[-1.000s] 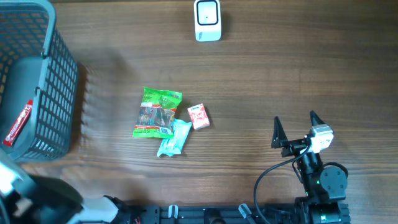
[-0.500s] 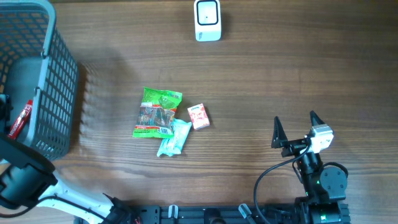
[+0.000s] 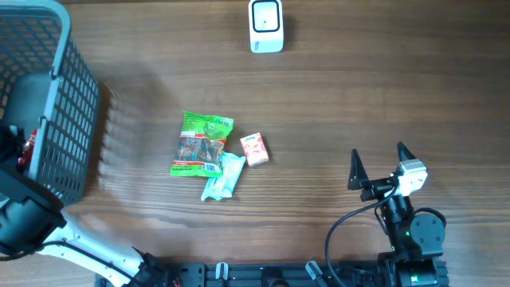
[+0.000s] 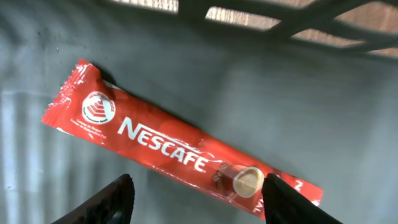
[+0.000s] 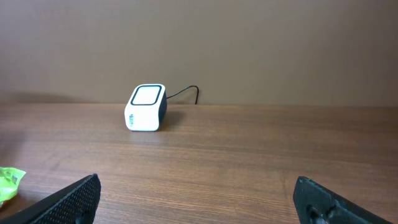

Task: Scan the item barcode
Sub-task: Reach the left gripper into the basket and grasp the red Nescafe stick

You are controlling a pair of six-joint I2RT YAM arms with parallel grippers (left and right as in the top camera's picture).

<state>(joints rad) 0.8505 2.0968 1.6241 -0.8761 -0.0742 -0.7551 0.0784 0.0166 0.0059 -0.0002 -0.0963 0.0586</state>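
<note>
Left end effector (image 4: 198, 185) lowered into basket (image 3: 76, 104), open over Nescafe sachet (image 4: 168, 146); right end effector (image 5: 196, 182) open.

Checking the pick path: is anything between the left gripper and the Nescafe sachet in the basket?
Nothing visible. The left gripper hangs open right over the Nescafe sachet, which lies flat on the basket floor.

Overhead, the left arm (image 3: 22, 219) covers most of the Nescafe sachet (image 3: 32, 143), and the basket (image 3: 73, 96) runs off the left edge.
</note>
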